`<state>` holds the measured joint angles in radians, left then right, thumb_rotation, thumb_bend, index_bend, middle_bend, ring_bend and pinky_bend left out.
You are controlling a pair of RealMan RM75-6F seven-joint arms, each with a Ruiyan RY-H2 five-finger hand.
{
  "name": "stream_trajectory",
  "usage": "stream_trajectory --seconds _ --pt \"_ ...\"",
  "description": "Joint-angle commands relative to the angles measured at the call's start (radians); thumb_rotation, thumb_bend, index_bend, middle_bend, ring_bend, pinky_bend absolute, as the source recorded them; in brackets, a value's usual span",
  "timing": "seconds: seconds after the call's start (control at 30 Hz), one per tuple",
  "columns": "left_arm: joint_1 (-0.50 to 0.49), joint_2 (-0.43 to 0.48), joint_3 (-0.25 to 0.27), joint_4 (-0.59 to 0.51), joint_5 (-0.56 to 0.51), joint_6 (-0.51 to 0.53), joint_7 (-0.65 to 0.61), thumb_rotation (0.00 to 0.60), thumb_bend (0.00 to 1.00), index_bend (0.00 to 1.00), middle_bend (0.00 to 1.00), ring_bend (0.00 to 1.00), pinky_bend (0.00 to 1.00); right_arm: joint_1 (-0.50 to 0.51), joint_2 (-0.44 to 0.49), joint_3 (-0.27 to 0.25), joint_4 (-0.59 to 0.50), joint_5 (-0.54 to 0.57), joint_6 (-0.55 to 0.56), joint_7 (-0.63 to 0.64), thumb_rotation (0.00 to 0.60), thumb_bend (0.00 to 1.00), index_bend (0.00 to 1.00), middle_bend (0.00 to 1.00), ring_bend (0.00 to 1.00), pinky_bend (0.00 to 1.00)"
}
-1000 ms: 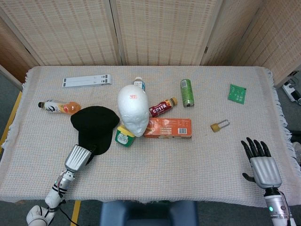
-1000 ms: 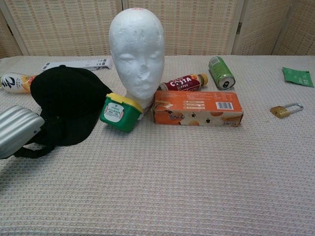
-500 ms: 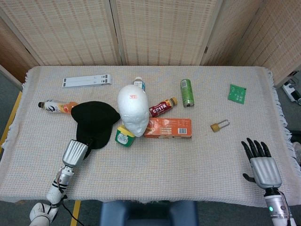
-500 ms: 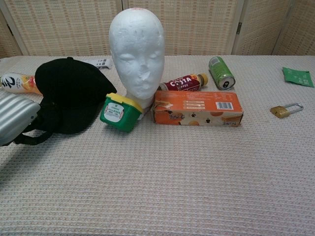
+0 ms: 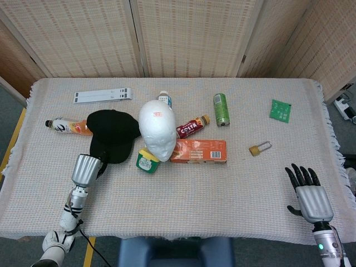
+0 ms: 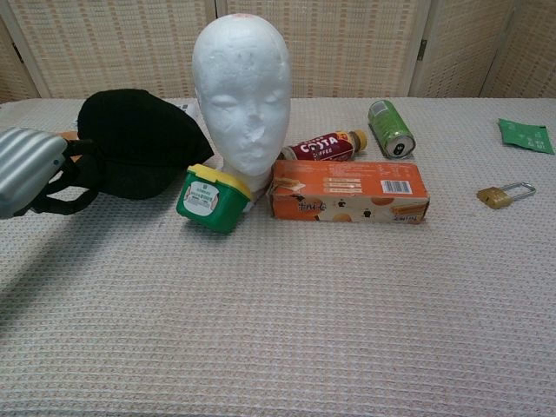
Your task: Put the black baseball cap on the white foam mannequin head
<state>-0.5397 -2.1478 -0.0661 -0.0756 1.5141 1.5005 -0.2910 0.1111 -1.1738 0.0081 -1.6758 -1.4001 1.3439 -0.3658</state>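
Note:
The black baseball cap (image 5: pixel 114 135) (image 6: pixel 139 152) hangs above the table, left of the white foam mannequin head (image 5: pixel 157 132) (image 6: pixel 241 97). My left hand (image 5: pixel 86 168) (image 6: pixel 30 169) grips its near edge by the strap and holds it up, tilted. The mannequin head stands upright at the table's middle with its face toward me. The cap's crown nearly touches its left side. My right hand (image 5: pixel 310 194) hovers at the near right edge, fingers spread, holding nothing; the chest view does not show it.
A green tub with a yellow lid (image 6: pixel 208 198) leans at the mannequin's base. An orange box (image 6: pixel 348 191), a Costa bottle (image 6: pixel 323 146), a green can (image 6: pixel 390 128) and a padlock (image 6: pixel 502 195) lie to the right. An orange drink bottle (image 5: pixel 69 127) and a white strip (image 5: pixel 103 95) lie at the left.
My left hand has lifted the cap off the cloth and carried it up and back toward the mannequin's left side. The right hand has not moved.

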Motion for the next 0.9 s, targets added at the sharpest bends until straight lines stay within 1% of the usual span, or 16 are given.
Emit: stream_trajectory --seconds 0.03,0.2,0.37,0.57,0.7,0.9 --pt "-0.005 0.003 0.006 0.004 0.004 -0.006 0.009 0.600 0.43 0.55 1.00 1.00 1.00 -0.001 0.004 -0.002 -0.003 -0.003 0.001 0.004 0.600 0.03 0.00 0.00 0.00 0.00" --pt "-0.018 0.013 0.006 0.006 0.001 -0.026 0.030 0.600 0.46 0.63 1.00 1.00 1.00 -0.002 0.013 -0.006 -0.009 -0.013 0.002 0.014 0.600 0.03 0.00 0.00 0.00 0.00" --pt "-0.032 0.026 -0.011 0.002 -0.017 -0.009 0.025 0.600 0.46 0.69 1.00 1.00 1.00 0.001 0.019 -0.012 -0.011 -0.019 -0.006 0.022 0.600 0.03 0.00 0.00 0.00 0.00" --pt "-0.062 0.052 -0.045 -0.005 -0.049 0.068 -0.005 0.600 0.44 0.72 1.00 1.00 1.00 0.004 0.026 -0.020 -0.017 -0.026 -0.017 0.027 0.600 0.03 0.00 0.00 0.00 0.00" --pt "-0.086 0.075 -0.067 -0.012 -0.068 0.138 -0.029 0.600 0.46 0.72 1.00 1.00 1.00 0.005 0.030 -0.025 -0.020 -0.034 -0.021 0.031 0.600 0.03 0.00 0.00 0.00 0.00" --pt "-0.139 0.110 -0.099 -0.021 -0.095 0.192 -0.034 0.600 0.50 0.73 1.00 1.00 1.00 0.006 0.036 -0.034 -0.027 -0.044 -0.028 0.038 0.600 0.03 0.00 0.00 0.00 0.00"
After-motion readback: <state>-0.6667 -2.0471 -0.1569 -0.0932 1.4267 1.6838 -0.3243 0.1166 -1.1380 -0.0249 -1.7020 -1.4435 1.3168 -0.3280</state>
